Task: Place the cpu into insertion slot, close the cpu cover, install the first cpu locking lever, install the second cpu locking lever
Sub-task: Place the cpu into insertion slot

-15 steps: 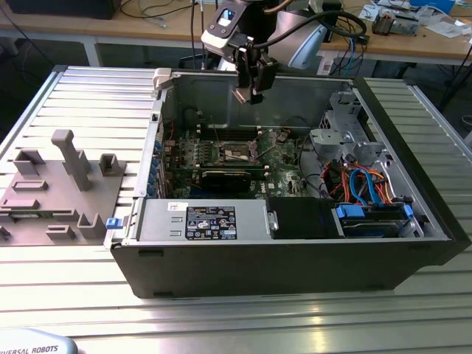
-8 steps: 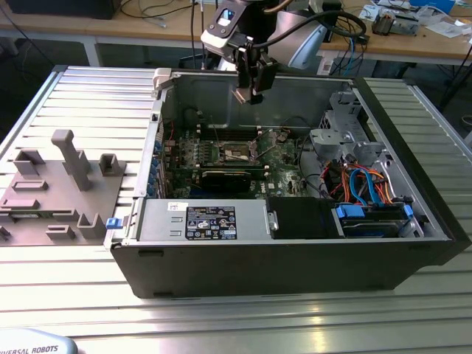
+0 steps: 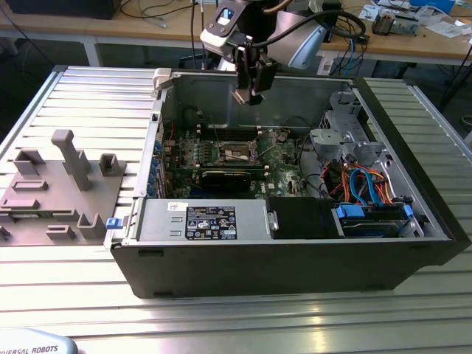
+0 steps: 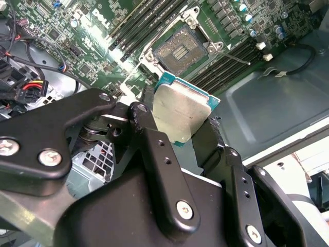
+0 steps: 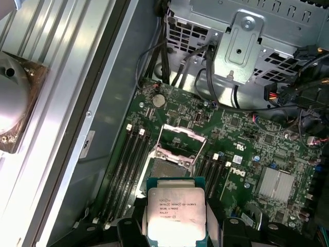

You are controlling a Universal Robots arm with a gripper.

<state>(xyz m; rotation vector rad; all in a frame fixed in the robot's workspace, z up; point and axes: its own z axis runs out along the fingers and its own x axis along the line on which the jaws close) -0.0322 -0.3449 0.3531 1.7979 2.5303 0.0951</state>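
Centrally, the gripper [image 4: 177,126] is seen with its two black fingers [image 4: 154,149] drawn in against opposite edges of the cpu [image 4: 181,114]. The chip is held clear of the board, metal lid showing and green substrate visible at the rim. It is judged light, stiff and thin, with a smooth lid that could slide if pinched loosely. Its hidden underside is likely delicate, so the edges are the sensible place for it to be held, as is done now.

Below it, the insertion slot [image 5: 163,169] is left uncovered on the green motherboard [image 5: 241,139], well apart from the chip. What appears to be the cpu cover [image 5: 181,135] is raised at the slot's edge toward the drive cage [image 5: 241,41], though its exact angle cannot be made out. Long memory slots [image 5: 126,164] are set close along both flanks of the socket, so little sideways margin is judged available near the board.

In the exterior view, the gripper [image 3: 251,92] is positioned above the open computer case [image 3: 295,258], near its far wall. Cables [image 3: 361,181] are crowded at the exterior view's right, while open air is left overhead.
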